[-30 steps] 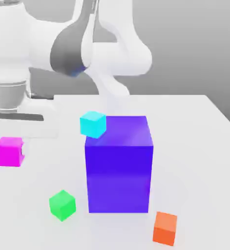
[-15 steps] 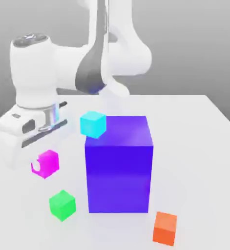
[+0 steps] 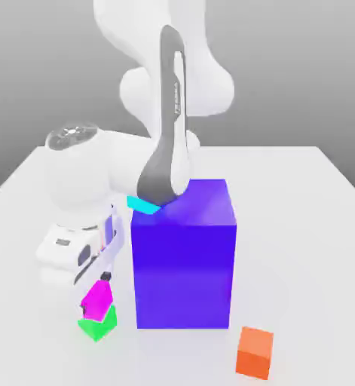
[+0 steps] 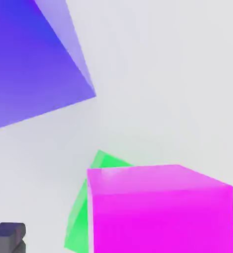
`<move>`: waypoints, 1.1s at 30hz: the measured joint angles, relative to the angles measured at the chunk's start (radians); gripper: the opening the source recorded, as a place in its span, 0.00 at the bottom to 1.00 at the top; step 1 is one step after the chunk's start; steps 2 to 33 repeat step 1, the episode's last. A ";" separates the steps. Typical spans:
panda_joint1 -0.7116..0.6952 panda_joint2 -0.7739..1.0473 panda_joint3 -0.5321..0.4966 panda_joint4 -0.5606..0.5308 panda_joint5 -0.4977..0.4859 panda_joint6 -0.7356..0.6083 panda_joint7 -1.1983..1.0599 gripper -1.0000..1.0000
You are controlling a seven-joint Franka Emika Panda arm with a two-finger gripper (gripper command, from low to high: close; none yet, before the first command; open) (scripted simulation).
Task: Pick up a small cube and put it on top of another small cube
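the magenta cube (image 3: pixel 97 300) sits on top of the green cube (image 3: pixel 99 323), slightly rotated against it. the gripper (image 3: pixel 103 280) is directly above with its fingers spread wide, clear of the magenta faces. the purple-blue block (image 3: pixel 183 256) stands at 3 o'clock, and the orange cube (image 3: pixel 255 352) at 4 o'clock.

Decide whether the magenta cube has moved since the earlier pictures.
Yes. The magenta cube has travelled toward the exterior view's right and nearer the camera, closer to the purple-blue block, and now sits atop the green cube.
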State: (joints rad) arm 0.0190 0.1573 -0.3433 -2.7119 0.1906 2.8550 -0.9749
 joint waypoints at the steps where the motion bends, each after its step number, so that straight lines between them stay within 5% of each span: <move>1: 0.005 -0.023 -0.012 -0.002 -0.029 -0.017 0.021 1.00; 33: 0.005 -0.023 -0.012 -0.002 -0.029 -0.017 0.021 1.00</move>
